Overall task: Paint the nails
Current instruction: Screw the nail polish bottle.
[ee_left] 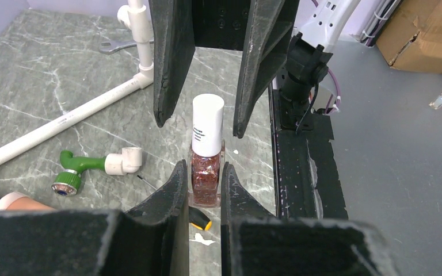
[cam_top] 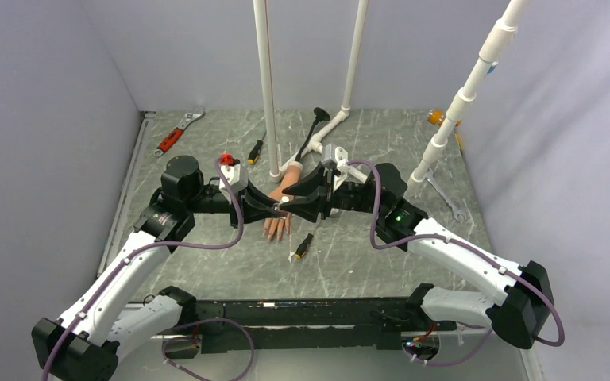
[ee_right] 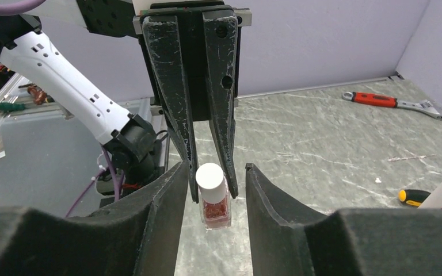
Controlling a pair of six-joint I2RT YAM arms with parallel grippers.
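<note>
The left claw (ee_left: 202, 172) is pinching the glass body of a small bottle (ee_left: 206, 179) of reddish glitter polish, and its white cap (ee_left: 208, 123) stands upright above the jaws. The right claw (ee_right: 215, 169) faces it with its jaws spread to either side of that cap, and a gap shows on both sides. In the top view the two claws meet above the rubber hand (cam_top: 279, 219), which lies flat on the bench (cam_top: 381, 262). Its nails (cam_top: 276, 236) point toward the near edge.

The step in hand looks like getting the cap off. To do that well, the right claw should close squarely on the cap alone, clear of the glass and of the left jaws. It should then turn about the bottle's own axis while the left claw holds firm. Once the cap is loose, it is best drawn straight up so the brush comes out without scraping or dripping on the rubber hand.

The nails are too small to make out from above, and the claws cover part of the rubber hand. The left wrist view catches only a peach corner of it. The brush, if the cap carries one, is hidden inside. How high the bottle sits above the bench cannot be told.
</note>
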